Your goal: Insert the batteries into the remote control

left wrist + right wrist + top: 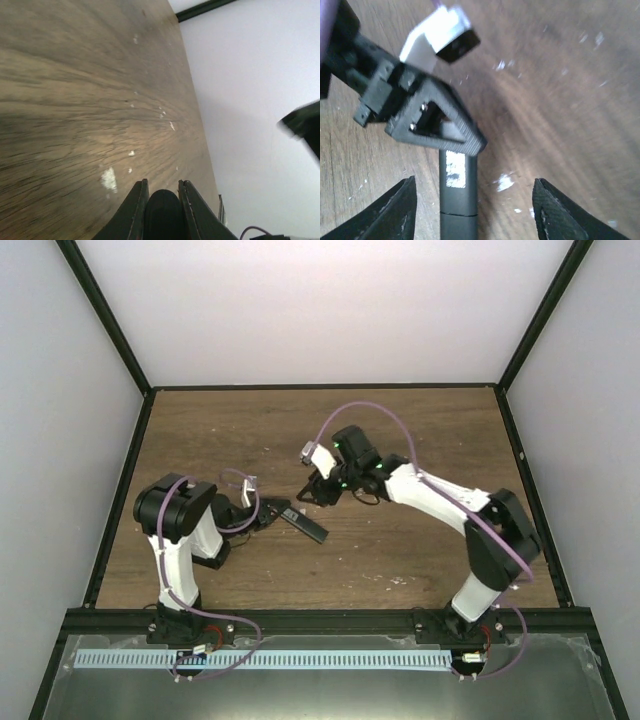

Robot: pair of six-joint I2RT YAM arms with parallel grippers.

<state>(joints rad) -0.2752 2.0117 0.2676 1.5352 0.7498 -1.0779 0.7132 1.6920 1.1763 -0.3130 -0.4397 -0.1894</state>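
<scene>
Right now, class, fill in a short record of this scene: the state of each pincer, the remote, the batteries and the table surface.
left pincer: shut on one end of the remote control
right pincer: wide open; the remote lies between its fingers in the wrist view, untouched
remote control: slim black bar with a white label facing the right wrist camera
batteries: not visible in any view
table: brown wood, scattered with pale specks
</scene>
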